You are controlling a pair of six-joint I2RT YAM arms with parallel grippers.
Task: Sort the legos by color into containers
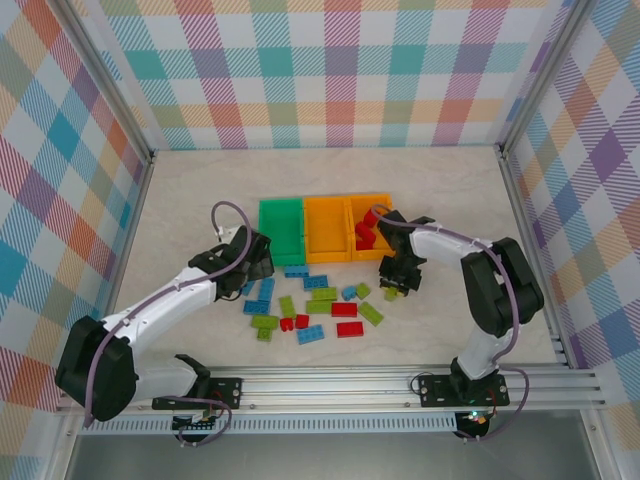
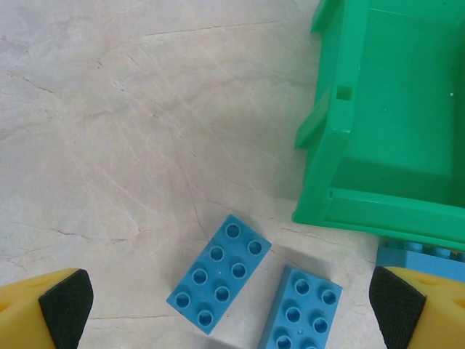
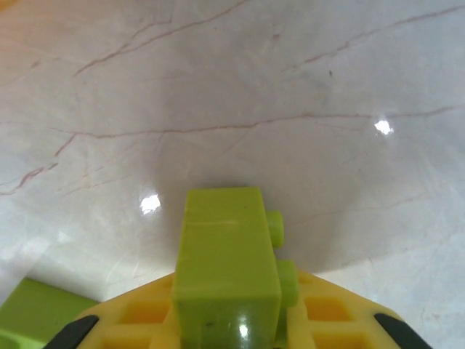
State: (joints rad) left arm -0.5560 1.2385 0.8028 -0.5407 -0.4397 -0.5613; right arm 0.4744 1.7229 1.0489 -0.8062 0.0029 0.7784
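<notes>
Lime green brick [image 3: 229, 265] is clamped in the right gripper [image 1: 393, 288], apparently low over the table. The green bin [image 1: 281, 232] lies to its left, past both orange bins [image 1: 325, 228]. The left gripper [image 2: 231, 305], nearer that bin, is spread wide over blue bricks [image 2: 219, 273] beside the bin's corner.

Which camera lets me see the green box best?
The top camera. It shows the whole green box, open, beside the two orange boxes. The left wrist camera catches one corner of it up close, with blue bricks next to it.
</notes>
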